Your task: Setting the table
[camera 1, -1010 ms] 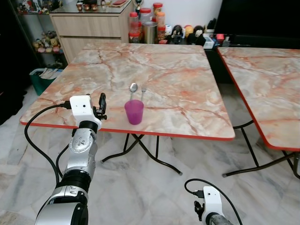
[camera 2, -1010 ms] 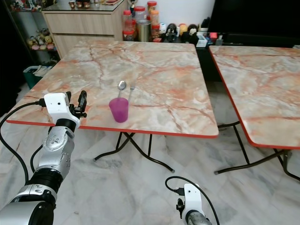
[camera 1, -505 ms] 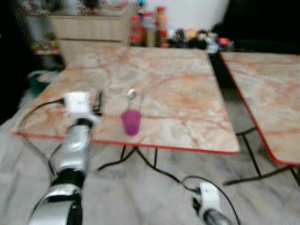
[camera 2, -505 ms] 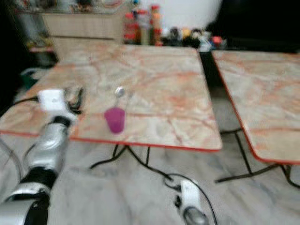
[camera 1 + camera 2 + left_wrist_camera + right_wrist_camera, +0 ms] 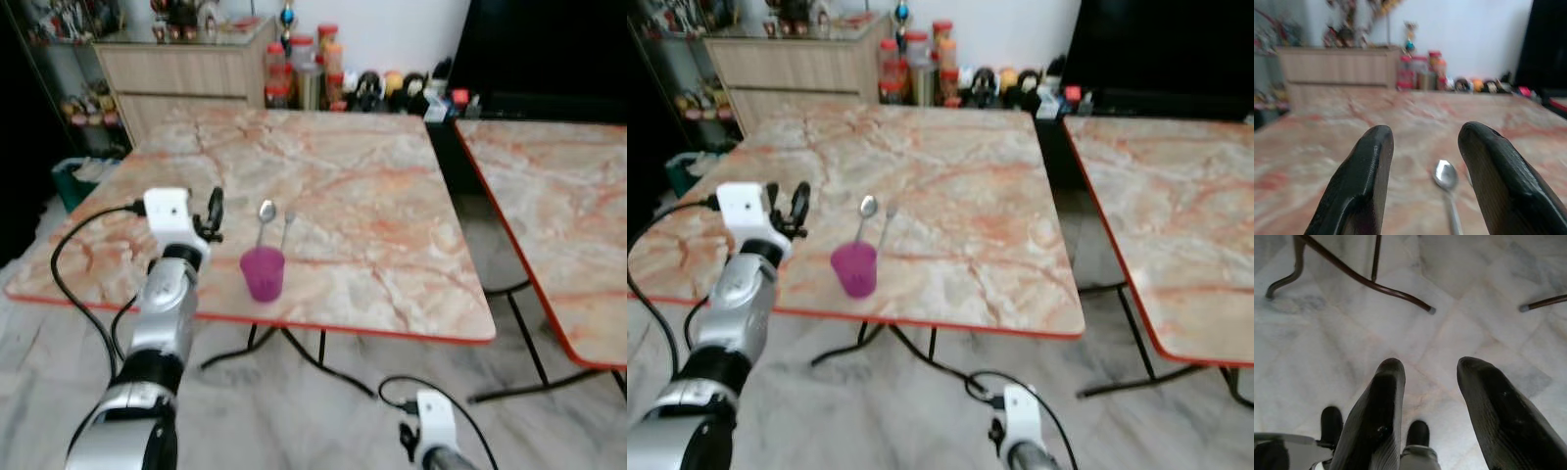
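Note:
A purple cup (image 5: 263,272) stands near the front edge of the marble-patterned table (image 5: 372,206). Just behind it lie a spoon (image 5: 265,214) and a fork (image 5: 285,226), side by side. My left gripper (image 5: 214,211) is raised over the table's front left part, to the left of the cup, open and holding nothing. Between its fingers (image 5: 1364,181) the spoon (image 5: 1445,177) lies on the tabletop. My right arm hangs low by the floor; its gripper (image 5: 1425,382) is open above the marble tiles.
A second marble-patterned table (image 5: 558,215) stands to the right, a gap between the two. Behind the first table are a wooden cabinet (image 5: 186,83) and a row of jars and bottles (image 5: 313,73). Table legs (image 5: 1366,279) cross the floor below.
The camera has moved nearer and a little right, after a blurred moment. The left gripper stays raised beside the cup. Cup, spoon and fork lie as before.

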`<state>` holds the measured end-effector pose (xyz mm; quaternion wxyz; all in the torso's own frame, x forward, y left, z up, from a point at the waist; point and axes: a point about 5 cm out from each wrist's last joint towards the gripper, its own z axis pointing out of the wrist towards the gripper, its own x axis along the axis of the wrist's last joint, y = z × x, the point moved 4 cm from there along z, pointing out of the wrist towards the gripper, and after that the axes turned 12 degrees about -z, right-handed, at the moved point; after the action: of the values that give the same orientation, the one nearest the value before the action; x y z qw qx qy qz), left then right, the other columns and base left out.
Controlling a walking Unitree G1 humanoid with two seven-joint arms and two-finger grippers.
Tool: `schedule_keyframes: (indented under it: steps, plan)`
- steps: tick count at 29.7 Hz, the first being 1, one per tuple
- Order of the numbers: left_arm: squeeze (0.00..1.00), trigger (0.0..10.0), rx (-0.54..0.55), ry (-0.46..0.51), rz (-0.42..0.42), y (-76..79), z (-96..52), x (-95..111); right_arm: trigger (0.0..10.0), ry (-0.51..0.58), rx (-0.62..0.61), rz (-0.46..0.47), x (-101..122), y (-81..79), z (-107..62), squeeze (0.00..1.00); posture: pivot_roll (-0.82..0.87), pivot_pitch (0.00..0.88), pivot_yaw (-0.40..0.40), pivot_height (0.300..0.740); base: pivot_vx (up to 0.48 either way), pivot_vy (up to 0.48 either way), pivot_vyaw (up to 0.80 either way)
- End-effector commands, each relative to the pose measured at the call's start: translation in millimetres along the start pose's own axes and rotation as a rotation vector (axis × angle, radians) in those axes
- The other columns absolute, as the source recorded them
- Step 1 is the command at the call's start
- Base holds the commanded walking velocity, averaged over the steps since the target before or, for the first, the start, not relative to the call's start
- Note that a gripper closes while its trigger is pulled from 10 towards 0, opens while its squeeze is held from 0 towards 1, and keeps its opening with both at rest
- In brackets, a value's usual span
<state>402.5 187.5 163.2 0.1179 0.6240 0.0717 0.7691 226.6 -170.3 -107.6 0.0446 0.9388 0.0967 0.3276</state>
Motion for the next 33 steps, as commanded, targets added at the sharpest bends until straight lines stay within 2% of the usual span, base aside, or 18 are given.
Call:
schedule_keyframes:
  steps: [1,6,8,12,13,14,16,17,18,19,21,25,33]
  plan:
    - [0.0,10.0,-0.008,-0.055,-0.032,3.3,3.5,-4.9,10.0,-0.013,-0.017,0.009,-4.6,6.0,-0.8,0.0,-0.01,0.0,0.005,0.74,0.0,0.0,0.0]
    - [0.0,10.0,0.0,-0.055,-0.09,-1.5,7.2,1.3,10.0,-0.011,-0.015,0.009,-3.7,5.0,-0.6,0.0,-0.01,0.0,0.005,0.74,0.0,0.0,0.0]
    - [0.0,10.0,-0.009,-0.117,-0.05,-3.2,8.8,-0.8,10.0,-0.008,-0.014,0.008,-2.2,4.4,-0.4,0.0,-0.01,0.0,0.004,0.74,0.0,0.0,0.0]
    - [0.0,10.0,-0.041,-0.145,-0.067,-0.8,9.8,0.3,10.0,-0.007,-0.012,0.006,-2.0,4.2,-0.3,0.0,-0.01,0.0,0.003,0.74,0.0,0.0,0.0]
    - [0.8,10.0,-0.071,-0.126,-0.138,3.1,10.1,5.4,10.0,-0.007,-0.012,0.006,-2.0,4.4,-0.3,0.0,-0.01,0.0,0.003,0.74,0.0,0.0,0.0]
    - [1.0,10.0,-0.075,-0.124,-0.165,3.4,10.5,7.1,10.0,-0.007,-0.011,0.005,-2.0,4.3,-0.3,0.0,-0.01,0.0,0.003,0.74,0.0,0.0,0.0]
    - [1.0,10.0,-0.066,-0.14,-0.156,1.9,10.9,6.6,10.0,-0.008,-0.011,0.004,-2.0,4.3,-0.3,0.0,-0.01,0.0,0.003,0.74,0.0,0.0,0.0]
    - [1.0,10.0,-0.051,-0.191,-0.112,-0.5,11.0,0.6,10.0,-0.007,-0.01,0.004,-1.9,4.1,-0.3,0.0,-0.01,0.0,0.002,0.74,0.0,0.0,0.0]
    - [1.0,10.0,-0.051,-0.191,-0.112,-0.5,11.0,0.6,10.0,-0.007,-0.01,0.004,-1.9,4.1,-0.3,0.0,-0.01,0.0,0.002,0.74,0.0,0.0,0.0]
    - [0.0,10.0,-0.053,-0.214,-0.096,-0.1,10.6,-2.3,10.0,-0.007,-0.009,0.004,-1.9,3.9,-0.3,0.0,-0.01,0.0,0.004,0.74,0.0,0.0,0.0]
    - [0.0,10.0,-0.075,-0.254,-0.085,3.1,9.3,-6.8,10.0,-0.007,-0.009,0.004,-2.0,3.8,-0.3,0.0,-0.01,0.0,0.002,0.74,0.0,0.0,0.0]
    - [0.0,10.0,-0.116,-0.315,-0.007,8.2,6.4,-14.4,10.0,-0.007,-0.008,0.001,-1.9,3.6,-0.3,0.0,-0.01,0.0,0.003,0.74,0.0,0.0,0.0]
    - [0.0,10.0,-0.157,-0.383,-0.005,18.3,3.2,-24.8,10.0,-0.007,-0.003,-0.002,-1.8,2.7,-0.3,0.0,-0.01,0.0,0.003,0.74,0.0,0.0,0.0]
